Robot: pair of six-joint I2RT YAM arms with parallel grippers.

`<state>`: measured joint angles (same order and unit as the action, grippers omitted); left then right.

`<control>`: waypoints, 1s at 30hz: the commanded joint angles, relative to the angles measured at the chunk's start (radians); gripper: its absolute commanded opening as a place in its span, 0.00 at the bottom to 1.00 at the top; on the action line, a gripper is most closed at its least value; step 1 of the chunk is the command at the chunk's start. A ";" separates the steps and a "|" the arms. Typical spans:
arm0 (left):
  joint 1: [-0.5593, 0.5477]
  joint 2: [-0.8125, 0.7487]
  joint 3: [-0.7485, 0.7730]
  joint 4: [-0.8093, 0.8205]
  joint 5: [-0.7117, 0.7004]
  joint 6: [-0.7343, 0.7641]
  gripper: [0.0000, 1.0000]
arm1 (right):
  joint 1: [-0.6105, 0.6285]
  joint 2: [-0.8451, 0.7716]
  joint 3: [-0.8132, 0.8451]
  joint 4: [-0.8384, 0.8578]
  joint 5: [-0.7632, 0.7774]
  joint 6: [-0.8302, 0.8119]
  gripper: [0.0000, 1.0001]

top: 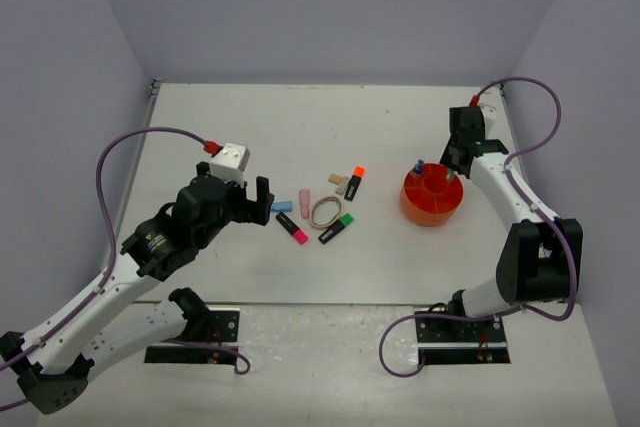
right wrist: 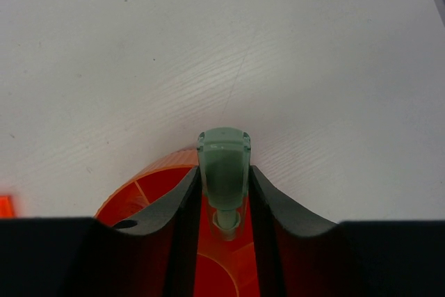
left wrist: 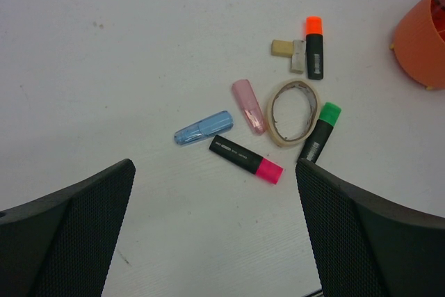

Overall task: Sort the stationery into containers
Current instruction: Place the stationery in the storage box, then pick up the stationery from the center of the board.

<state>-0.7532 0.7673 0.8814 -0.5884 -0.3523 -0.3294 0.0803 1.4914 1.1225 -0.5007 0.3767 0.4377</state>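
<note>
My right gripper (right wrist: pixel 224 175) is shut on a pastel green highlighter (right wrist: pixel 224 152), held upright over the orange pot (right wrist: pixel 149 189). From above, the right gripper (top: pixel 452 173) hangs at the back right rim of the pot (top: pixel 430 209), and a blue-white pen (top: pixel 418 165) stands at the back left. My left gripper (left wrist: pixel 214 172) is open and holds nothing. Just beyond it lie a black-pink highlighter (left wrist: pixel 247 158), a pastel blue one (left wrist: pixel 203 128), a pastel pink one (left wrist: pixel 249 106), a tan roll of masking tape, a black-green highlighter (left wrist: pixel 320 132), a black-orange one (left wrist: pixel 314 46) and a tan block (left wrist: pixel 281 48).
In the top view, the loose stationery is clustered mid-table around the roll of tape, between the left gripper (top: pixel 252 197) and the pot. Grey walls close off the table on the left, back and right.
</note>
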 commanded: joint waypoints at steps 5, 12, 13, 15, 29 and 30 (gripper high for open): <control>0.002 0.003 -0.002 0.038 -0.008 0.012 1.00 | 0.010 -0.033 -0.015 0.024 0.005 0.027 0.39; 0.003 0.007 0.001 0.041 -0.008 0.015 1.00 | 0.012 -0.034 -0.020 0.024 -0.004 0.030 0.41; 0.003 0.009 0.001 0.041 -0.010 0.015 1.00 | 0.013 -0.034 -0.019 0.023 -0.004 0.032 0.41; 0.003 0.011 0.003 0.038 -0.012 0.014 1.00 | 0.013 -0.048 -0.011 0.013 -0.014 0.039 0.42; 0.003 0.324 0.132 -0.091 -0.117 -0.345 1.00 | 0.085 -0.304 0.190 -0.155 -0.201 0.001 0.49; 0.003 0.365 0.145 -0.113 -0.152 -0.401 1.00 | 0.109 -0.317 0.191 -0.159 -0.221 -0.003 0.50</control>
<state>-0.7532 0.9768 0.9601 -0.6261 -0.3878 -0.5003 0.1223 1.2408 1.2565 -0.6038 0.2616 0.4509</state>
